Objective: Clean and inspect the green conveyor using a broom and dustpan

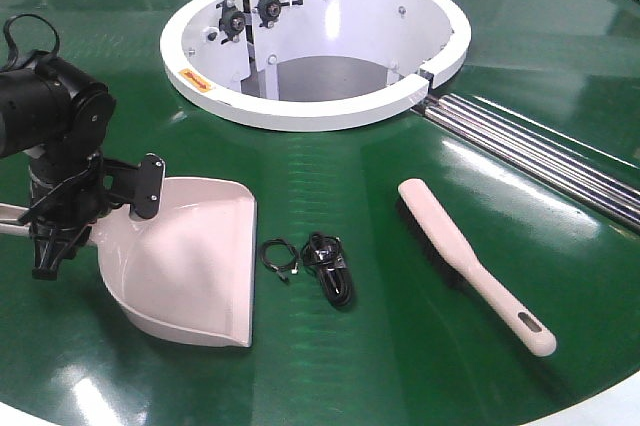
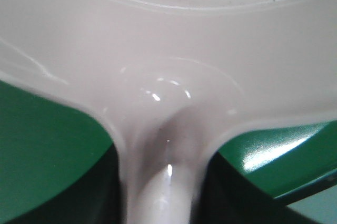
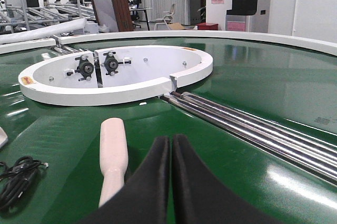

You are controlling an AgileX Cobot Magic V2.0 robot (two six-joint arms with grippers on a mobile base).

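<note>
Dustpan (image 1: pixel 195 261) handle sits clamped in left fingers (image 1: pixel 45 254); right fingers (image 3: pixel 150 187) pressed together, empty, beside broom (image 3: pixel 113 153).

Count on belt:
- 1 conveyor (image 1: pixel 400 366)
- 1 white hub (image 1: pixel 320 111), w/ 2 black bearing fittings (image 1: pixel 268 4) inside
- 1 dustpan (image 1: pixel 195 276)
- 1 broom (image 1: pixel 470 266)
- 1 thin cable loop (image 1: pixel 279 256) + 1 thicker cable bundle (image 1: pixel 330 268), so 2 cables total
- Silver rails (image 1: pixel 540 161): several rods, exact no. unclear
</note>
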